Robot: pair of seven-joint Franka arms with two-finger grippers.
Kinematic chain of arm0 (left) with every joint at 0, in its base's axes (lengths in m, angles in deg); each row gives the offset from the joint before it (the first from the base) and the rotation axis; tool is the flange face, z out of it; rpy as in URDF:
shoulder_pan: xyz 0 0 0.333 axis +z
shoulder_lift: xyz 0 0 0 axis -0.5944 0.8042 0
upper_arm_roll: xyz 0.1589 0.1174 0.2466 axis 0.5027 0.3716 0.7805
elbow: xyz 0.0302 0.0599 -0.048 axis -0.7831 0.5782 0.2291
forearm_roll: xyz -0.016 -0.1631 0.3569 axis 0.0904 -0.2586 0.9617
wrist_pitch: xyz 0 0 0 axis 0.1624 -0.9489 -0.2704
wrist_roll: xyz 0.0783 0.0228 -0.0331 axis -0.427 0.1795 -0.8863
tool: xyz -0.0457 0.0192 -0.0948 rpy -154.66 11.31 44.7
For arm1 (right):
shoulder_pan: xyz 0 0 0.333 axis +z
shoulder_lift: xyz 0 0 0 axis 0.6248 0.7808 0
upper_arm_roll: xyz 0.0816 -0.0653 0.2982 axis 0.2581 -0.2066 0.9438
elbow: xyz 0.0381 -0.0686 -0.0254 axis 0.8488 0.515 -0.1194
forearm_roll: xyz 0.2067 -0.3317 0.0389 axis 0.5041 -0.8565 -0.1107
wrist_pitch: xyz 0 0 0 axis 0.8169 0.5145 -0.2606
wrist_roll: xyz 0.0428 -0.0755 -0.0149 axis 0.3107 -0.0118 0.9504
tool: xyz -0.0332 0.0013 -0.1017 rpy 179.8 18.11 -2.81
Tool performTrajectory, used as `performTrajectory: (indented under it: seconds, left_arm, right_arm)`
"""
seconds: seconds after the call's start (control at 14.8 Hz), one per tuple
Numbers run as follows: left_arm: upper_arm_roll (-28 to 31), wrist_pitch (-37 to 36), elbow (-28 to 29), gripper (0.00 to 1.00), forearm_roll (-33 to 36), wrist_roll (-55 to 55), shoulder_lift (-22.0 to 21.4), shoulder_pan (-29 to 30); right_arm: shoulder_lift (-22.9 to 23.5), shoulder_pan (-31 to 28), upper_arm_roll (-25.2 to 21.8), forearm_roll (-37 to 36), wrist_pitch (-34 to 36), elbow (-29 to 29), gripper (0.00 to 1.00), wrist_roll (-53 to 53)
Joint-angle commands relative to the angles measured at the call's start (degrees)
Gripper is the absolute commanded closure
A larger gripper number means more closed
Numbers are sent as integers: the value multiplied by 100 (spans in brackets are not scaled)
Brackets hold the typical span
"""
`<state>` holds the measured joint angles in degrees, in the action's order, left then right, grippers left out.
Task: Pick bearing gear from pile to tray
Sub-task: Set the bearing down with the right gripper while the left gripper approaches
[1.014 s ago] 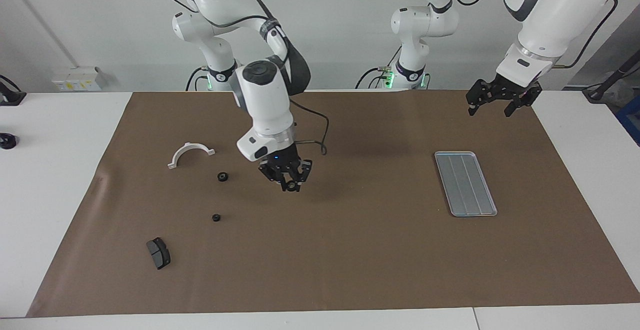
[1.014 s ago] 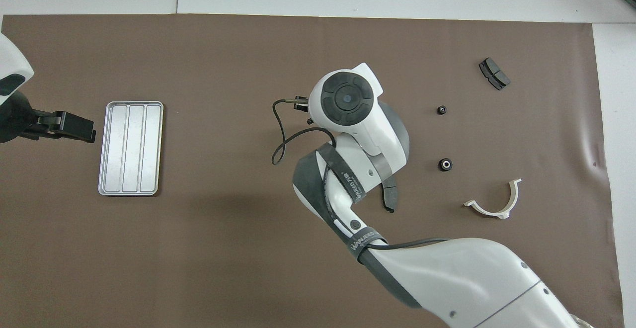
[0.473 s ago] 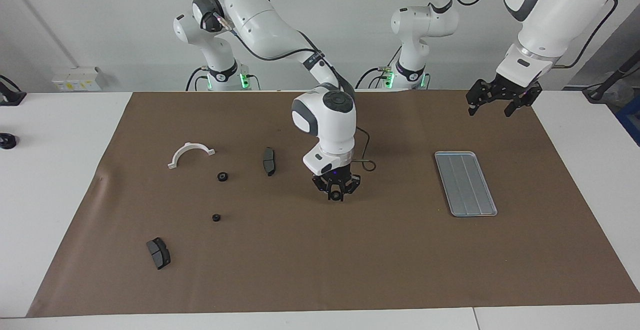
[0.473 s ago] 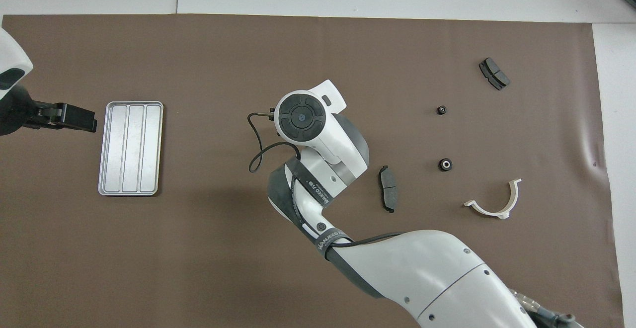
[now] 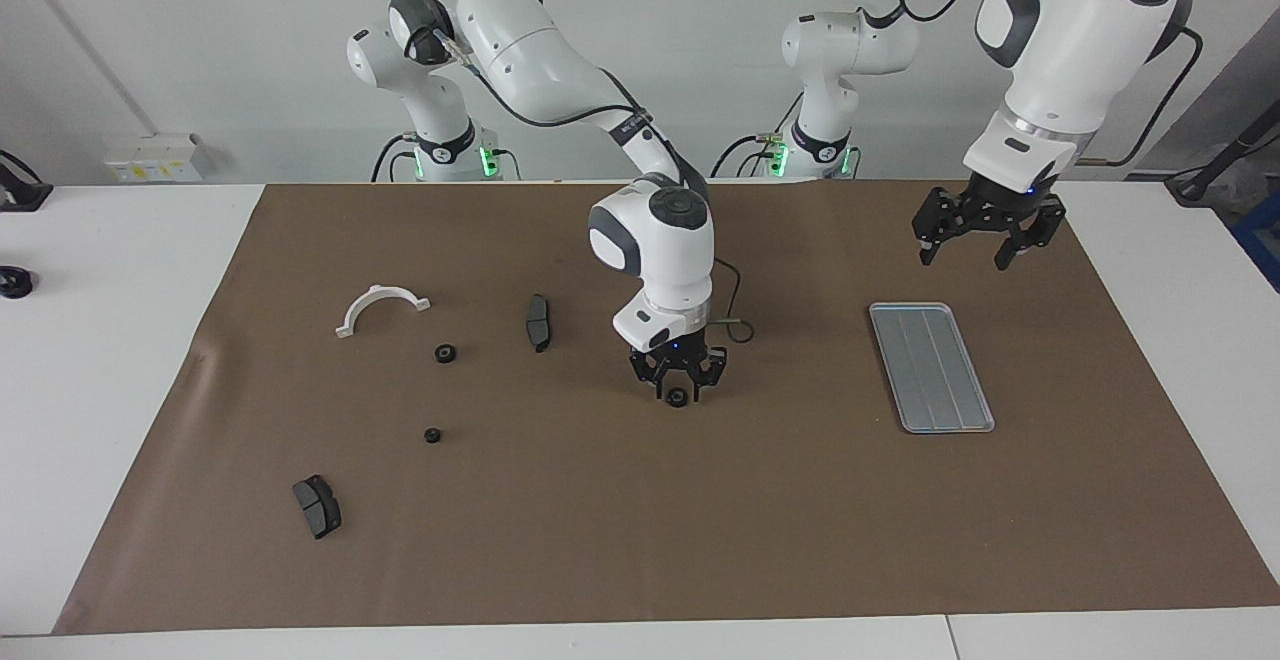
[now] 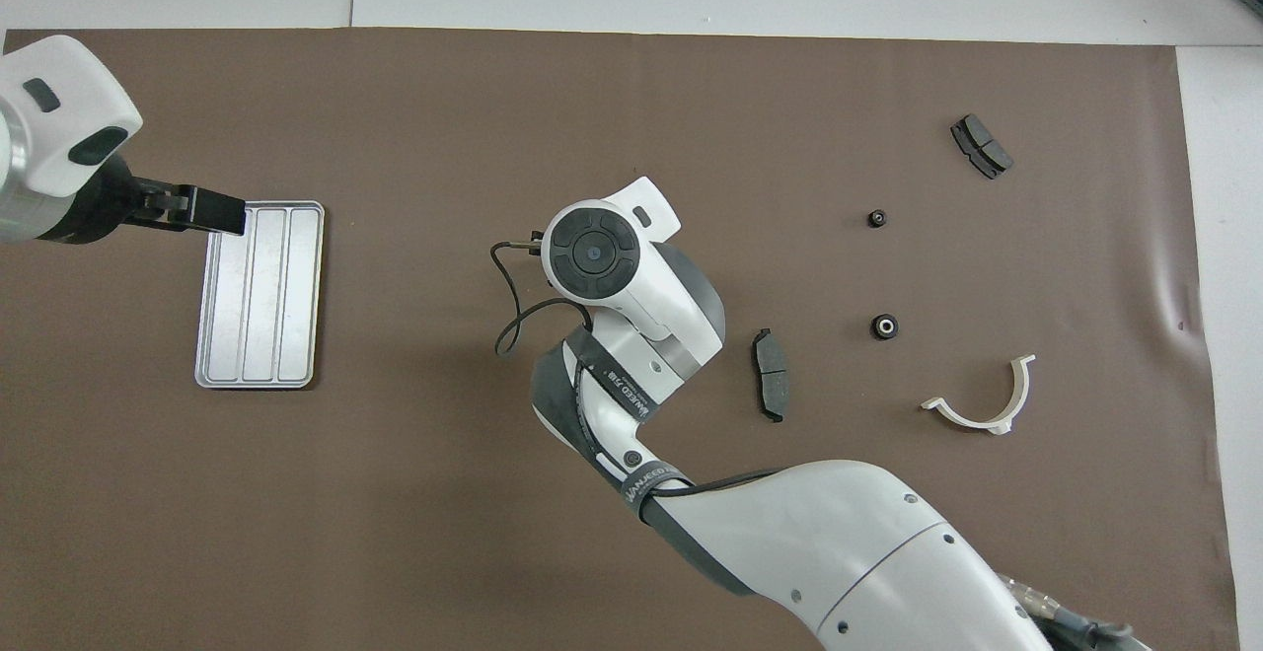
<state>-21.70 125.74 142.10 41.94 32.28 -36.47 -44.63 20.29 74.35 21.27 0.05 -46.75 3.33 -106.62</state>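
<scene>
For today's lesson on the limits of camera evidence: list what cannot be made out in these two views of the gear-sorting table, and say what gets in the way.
- Overhead view: the right gripper and the gear below it are hidden under the arm's own wrist.
- Facing view: whether the right gripper touches that gear; too small.
- Overhead view: the left gripper over the tray end; its fingers overlap. The facing view shows them apart.

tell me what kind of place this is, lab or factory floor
Most likely a robotics lab bench. Two white arms are mounted at a table covered by a brown mat, with a few small parts and a metal tray laid out, against a bare wall.
</scene>
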Motion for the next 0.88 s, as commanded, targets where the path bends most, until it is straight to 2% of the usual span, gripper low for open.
performTrajectory:
  seconds: [0.0,0.14,0.2,0.34,0.47,0.61,0.68,0.81]
  left_arm:
    - [63,379,32,0,104,-137,278,-378]
    - [63,669,59,0,104,-462,462,-597]
    - [63,792,59,0,104,-559,585,-747]
    - [63,1125,93,0,104,-822,779,-967]
    - [55,1477,286,0,104,-1008,823,-1116]
    - [63,1802,436,0,104,-1165,972,-1353]
    - [81,1908,393,0,104,-1436,1216,-1520]
    - [63,2346,401,0,113,-1920,1438,-1662]
  right_arm:
    - [-415,-96,-35,-255,146,150,0,-116]
    - [-977,-385,-44,-256,453,500,0,59]
    - [-1336,-552,-35,-265,463,859,0,278]
    - [-2014,-903,-35,-247,463,1624,0,1049]
    - [-2498,-1299,-18,-177,481,2187,0,1858]
    - [-2754,-1633,-18,-159,490,2610,0,2605]
    - [-2825,-1782,-9,-107,455,2829,0,3088]
    - [-2965,-2099,-18,374,393,3208,0,4316]
